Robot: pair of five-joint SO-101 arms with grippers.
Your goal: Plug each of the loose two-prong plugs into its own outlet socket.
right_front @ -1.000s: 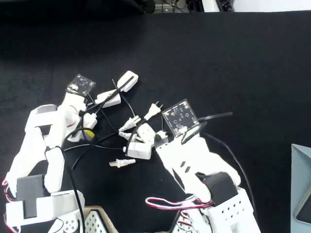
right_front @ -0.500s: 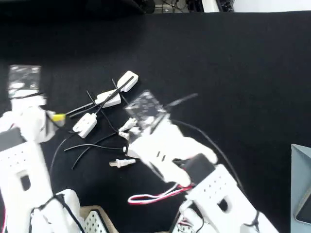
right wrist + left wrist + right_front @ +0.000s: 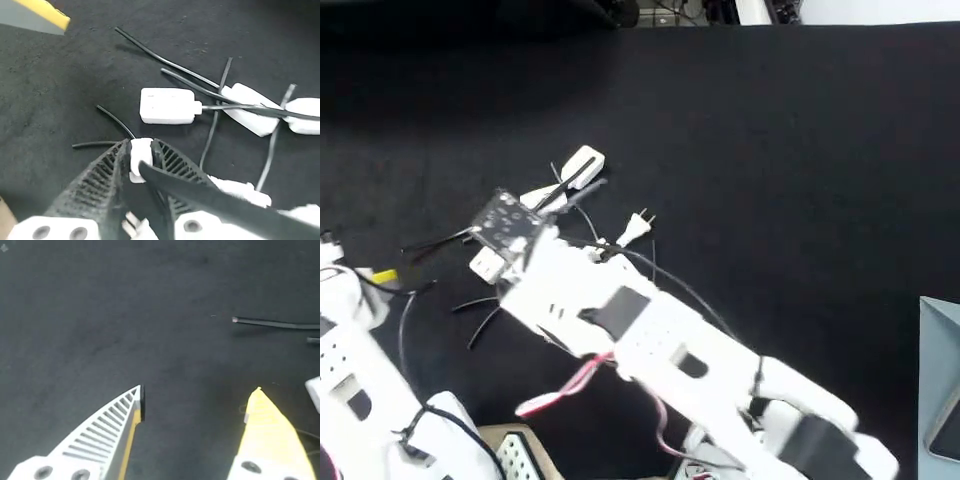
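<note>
Our right tool point(image 3: 140, 146), clamped on a white plug point(image 3: 140, 156), is now moved beside a free socket point(image 3: 166, 106); we judge insertion comes next. Our left tool point(image 3: 198, 392) is withdrawn, spread wide, empty.

In the high view the right arm point(image 3: 650, 340) lies across the near middle of the desk point(image 3: 770, 150) and hides whatever rests beneath it, while the left arm point(image 3: 350, 380) is cut off at the left edge. The right hand point(image 3: 141, 148) pinches a white piece point(image 3: 139, 152) so buried in its grip that plug or socket cannot be told. A white socket point(image 3: 306, 116) and, near the left hand point(image 3: 199, 390), a white corner point(image 3: 315, 392) run off the picture's edge.
</note>
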